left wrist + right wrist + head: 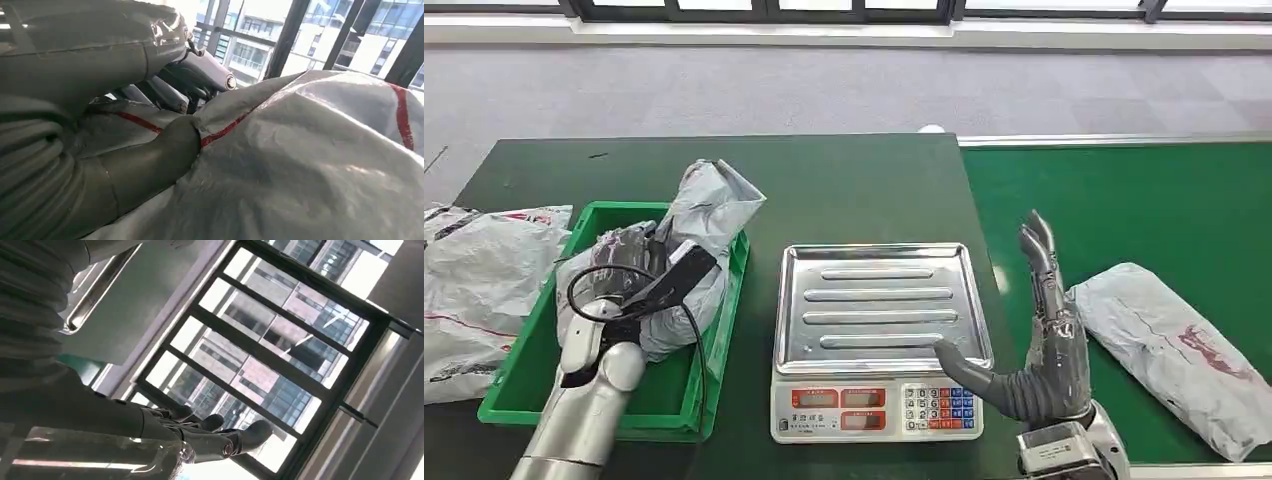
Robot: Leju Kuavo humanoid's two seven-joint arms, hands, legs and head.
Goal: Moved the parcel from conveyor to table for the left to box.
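Green tabletop (864, 190): left hand (624, 262) grips parcel (699, 215) over bin (724, 330); lower fully before release. Right hand (1039, 330) open, idle.

3 parcels (689, 255) – 1 bin (524, 395) – 1 scale (876, 340)

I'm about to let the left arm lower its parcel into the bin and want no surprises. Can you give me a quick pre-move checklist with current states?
1. Left hand grips parcel: ok.
2. Parcel over green bin: ok.
3. Bin floor free beneath parcel: cannot tell, hidden.
4. Right hand open, away from the bin: ok.
5. Scale tray bare: ok.
6. Next parcel on conveyor waiting: ok.
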